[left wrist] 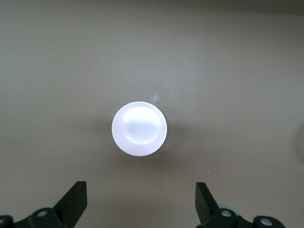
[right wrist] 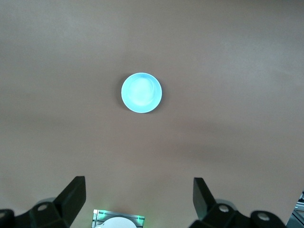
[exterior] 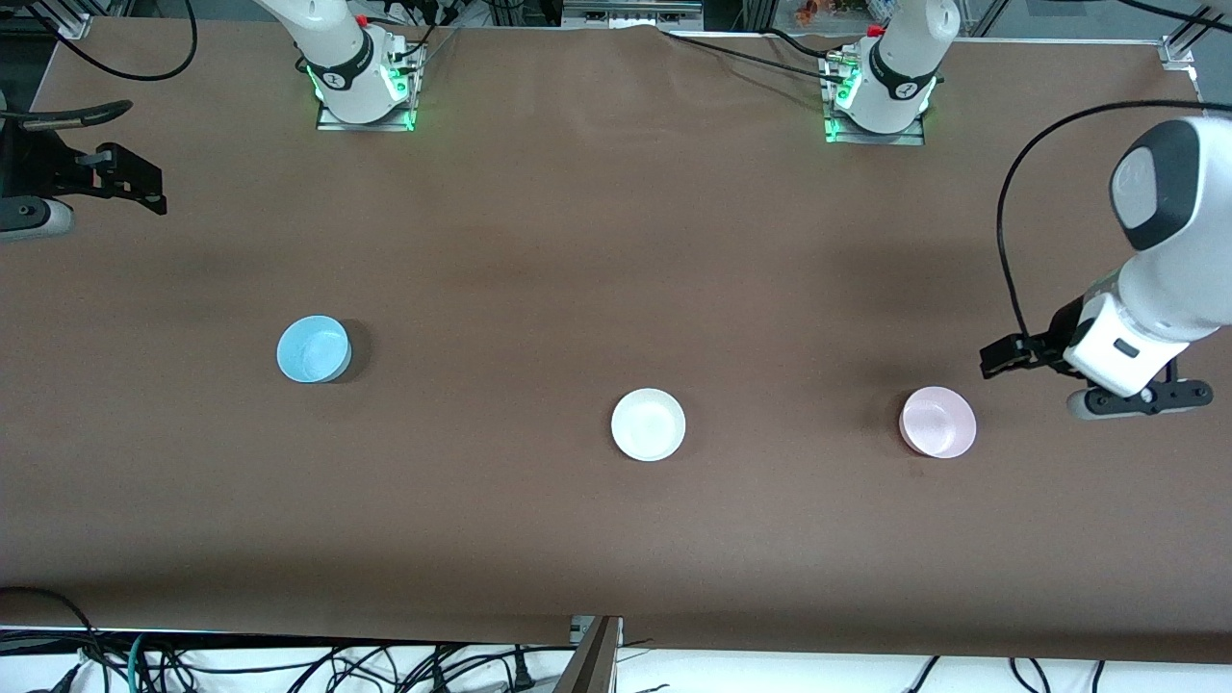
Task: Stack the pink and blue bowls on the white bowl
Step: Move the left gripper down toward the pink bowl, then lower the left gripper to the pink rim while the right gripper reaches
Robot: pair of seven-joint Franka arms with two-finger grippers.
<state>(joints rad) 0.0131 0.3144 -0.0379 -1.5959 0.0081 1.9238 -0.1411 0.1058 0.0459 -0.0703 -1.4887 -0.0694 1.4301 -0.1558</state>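
The brown worktop (exterior: 616, 241) carries three bowls, well apart, none stacked yet, so I am at the first reach. My left pincer (left wrist: 141, 202) hangs released above the pink bowl (exterior: 937, 422) by my left arm's end. My right pincer (right wrist: 139, 199) waits released high at the other end, looking down on the blue bowl (exterior: 313, 348). The white bowl (exterior: 648, 424) sits between them, nearer the front edge. Next, I judge, I must descend and straddle the pink rim.

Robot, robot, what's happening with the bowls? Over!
Both tools open, empty: left tool by pink bowl, right tool at table edge. Blue bowl, white bowl apart, unstacked. Nothing in the way.
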